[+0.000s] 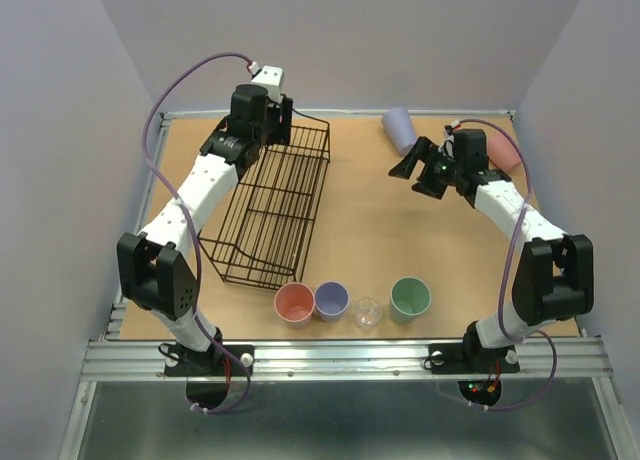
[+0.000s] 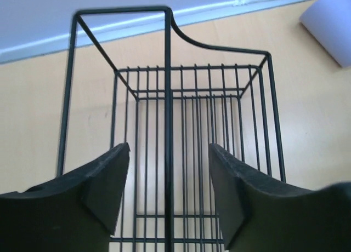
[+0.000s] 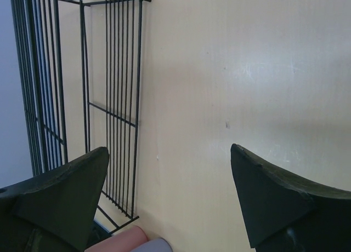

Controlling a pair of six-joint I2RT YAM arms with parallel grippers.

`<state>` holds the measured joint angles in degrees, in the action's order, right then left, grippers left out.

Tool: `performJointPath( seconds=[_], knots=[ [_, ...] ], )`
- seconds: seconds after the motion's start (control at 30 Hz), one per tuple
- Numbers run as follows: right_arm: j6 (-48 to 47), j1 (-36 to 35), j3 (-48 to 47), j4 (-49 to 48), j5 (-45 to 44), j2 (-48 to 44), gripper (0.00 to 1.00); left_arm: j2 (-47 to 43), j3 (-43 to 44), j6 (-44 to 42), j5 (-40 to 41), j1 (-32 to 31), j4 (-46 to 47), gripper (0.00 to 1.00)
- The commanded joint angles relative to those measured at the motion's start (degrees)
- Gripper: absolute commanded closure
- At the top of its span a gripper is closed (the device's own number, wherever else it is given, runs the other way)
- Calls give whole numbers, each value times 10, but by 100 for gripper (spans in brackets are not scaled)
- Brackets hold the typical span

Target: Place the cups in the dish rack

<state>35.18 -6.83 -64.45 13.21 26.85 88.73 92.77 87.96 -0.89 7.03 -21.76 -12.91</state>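
Pale grey-lilac walls close in a tan wooden table [image 1: 370, 230]. On it lies one long black wire rack [image 1: 268, 205], with nothing inside it.

I count six cups, all outside the rack. Four stand upright in a row just off the rack's near end. The pink cup [image 1: 294, 303] is closest to it, then come the purple cup [image 1: 331, 300], the small clear cup [image 1: 368, 312] and the green cup [image 1: 410, 298], which is farthest from the rack. The clear one is only a faint outline against the wood. A second purple cup [image 1: 398, 128] lies tipped over to the right of the rack's far end. A second pink cup [image 1: 506, 152] is farther from the rack again. My right arm hides a small part of it, so I cannot tell whether it stands or lies.

My left hand [image 2: 168, 148] is at the rack's far end, released, its two fingers spread wide. One upright wire of the rack runs between them, and it appears to touch neither. From above, this hand is black against black wire and hard to pick out. In its own camera a pale purple corner shows at the upper right, blurred and cut off.

My right hand [image 3: 168, 153] hangs well to the right of the rack over bare wood, fingers apart and grasping nothing. Its camera cuts the rack off at the left edge. It also shows slivers of a pink and a purple cup beside a rack corner, too cropped to show more.
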Motion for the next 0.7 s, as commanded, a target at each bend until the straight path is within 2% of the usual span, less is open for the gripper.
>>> performJointPath(
  seconds=[0.0,0.03,0.07,0.17,0.3,0.43,0.53,0.67],
  knots=[
    [-17,-2,-55,15,-82,-43,3,-13,69,4,38,1,2,16],
    [-22,-2,-71,24,-96,-42,2,-13,76,7,50,1,-2,12],
    [-36,-2,-84,29,-115,-40,2,-15,84,7,57,1,-10,2],
    [-60,-3,-155,71,-156,-6,2,-23,112,35,77,-1,-24,1],
    [-114,-2,-249,117,-304,60,1,-46,125,62,99,-1,-49,1],
    [-172,1,-356,141,-432,150,0,-86,77,81,90,-4,-56,1],
    [-189,23,-464,192,-464,237,0,-112,41,119,81,-4,-75,1],
    [-194,45,-558,246,-500,329,0,-166,-36,155,20,-5,-55,2]
  ],
)
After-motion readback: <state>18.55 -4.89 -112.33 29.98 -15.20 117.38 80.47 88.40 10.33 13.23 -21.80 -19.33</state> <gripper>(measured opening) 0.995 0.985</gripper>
